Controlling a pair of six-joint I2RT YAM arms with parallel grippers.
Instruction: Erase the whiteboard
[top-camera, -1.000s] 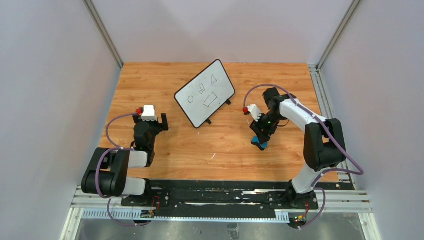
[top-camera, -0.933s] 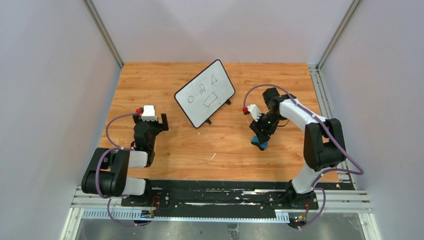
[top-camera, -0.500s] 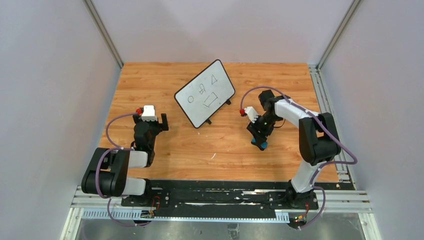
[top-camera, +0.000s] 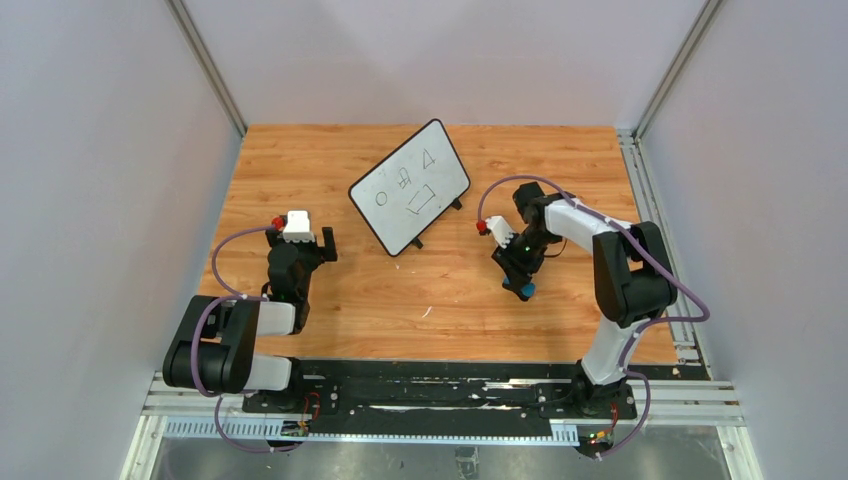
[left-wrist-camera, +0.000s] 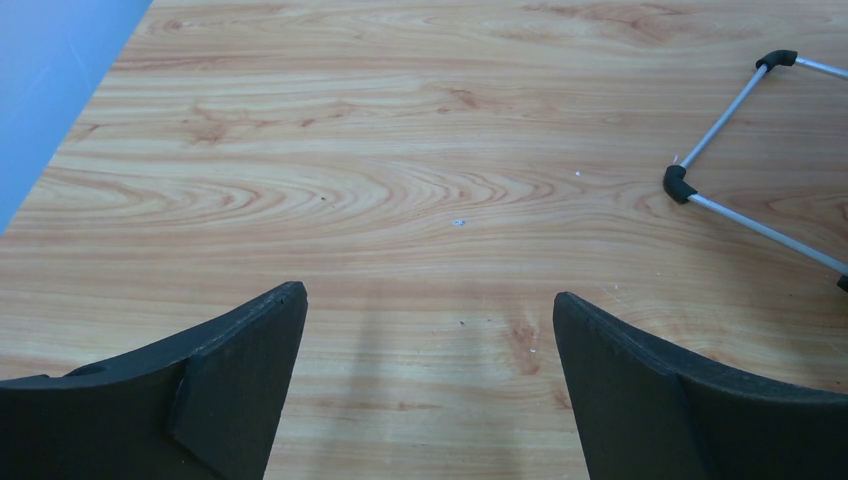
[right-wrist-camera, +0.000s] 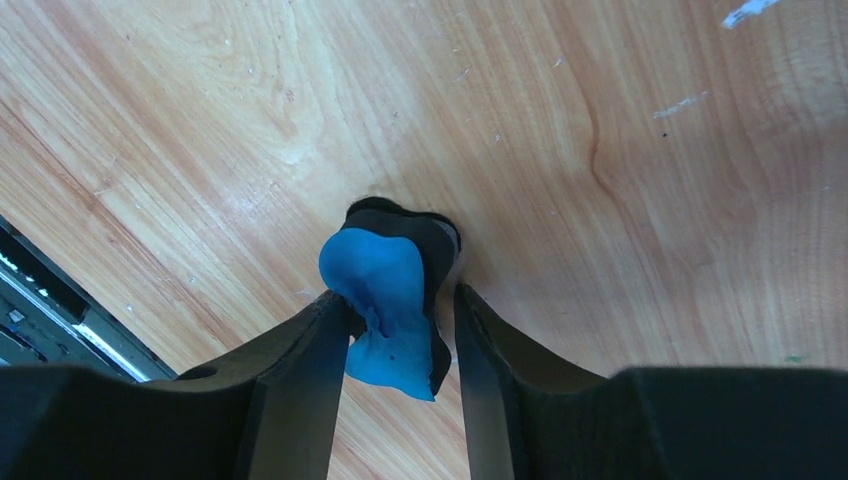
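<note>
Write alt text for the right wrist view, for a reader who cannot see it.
The right pincer straddles a blue bone-shaped eraser with a black base, lying on the wooden table; its black fingers sit close against the eraser's sides.

Whiteboard (top-camera: 410, 187): on the bench (top-camera: 300, 160), toward its far side near mid-width, set askew to the bench edges.
Eraser (right-wrist-camera: 385, 300): on the bench, right of the whiteboard and nearer the arms, apart from it.
Right pincer (right-wrist-camera: 395, 310): directly over the eraser, one finger on each side of it.
Left pincer (left-wrist-camera: 428, 340): over the left part of the bench, left of the whiteboard and nearer, well apart from the eraser.
Arm bases: side by side at the bench's near edge.
</note>
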